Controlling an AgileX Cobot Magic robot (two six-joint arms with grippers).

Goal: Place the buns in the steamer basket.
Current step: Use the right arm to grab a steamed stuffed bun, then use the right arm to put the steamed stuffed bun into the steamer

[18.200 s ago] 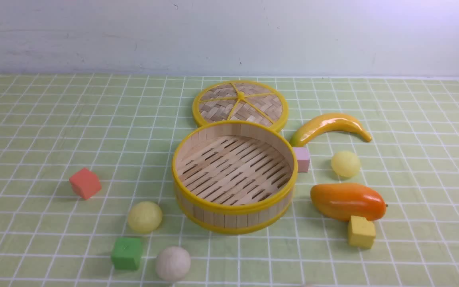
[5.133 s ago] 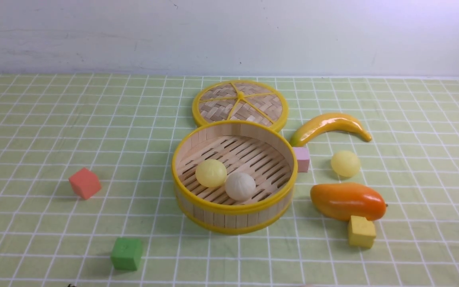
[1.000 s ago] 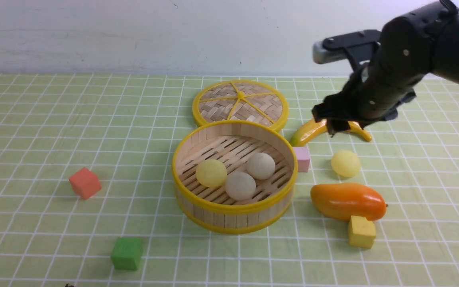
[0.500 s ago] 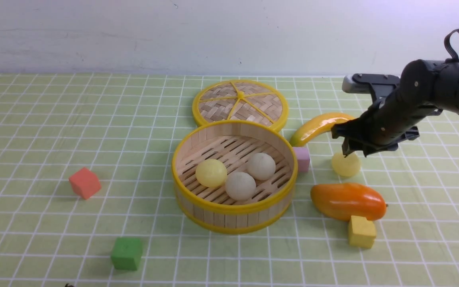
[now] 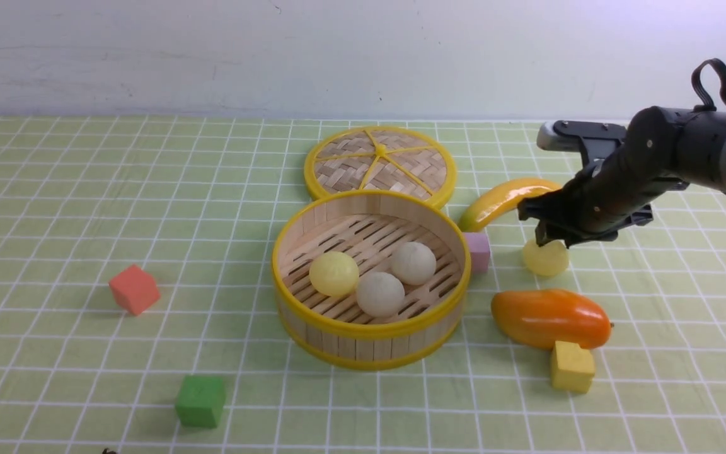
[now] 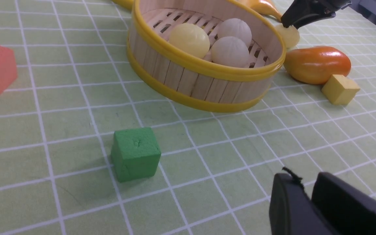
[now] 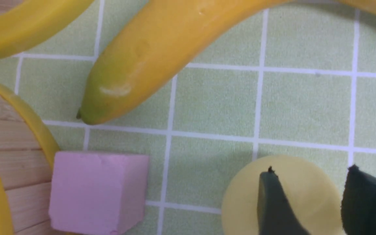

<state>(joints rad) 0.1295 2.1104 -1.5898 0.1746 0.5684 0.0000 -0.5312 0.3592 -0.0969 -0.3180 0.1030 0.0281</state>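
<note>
Since a second ago, the right tool (image 5: 554,243) has come down from over the banana (image 5: 507,197) to the pale yellow bun (image 5: 546,258) right of the steamer basket (image 5: 370,330), which has shifted slightly. Its fingertips are apart at that bun; whether they clamp it, I cannot tell. The other pale yellow bun (image 5: 334,274) and two off-white buns (image 5: 380,294) (image 5: 413,263) sit inside the basket. The left tool (image 6: 305,176) has its fingertips slightly apart, with nothing between them. On the tabletop (image 5: 117,208), the mango (image 5: 550,318) lies to the basket's right, touching the yellow cube (image 5: 572,367).
</note>
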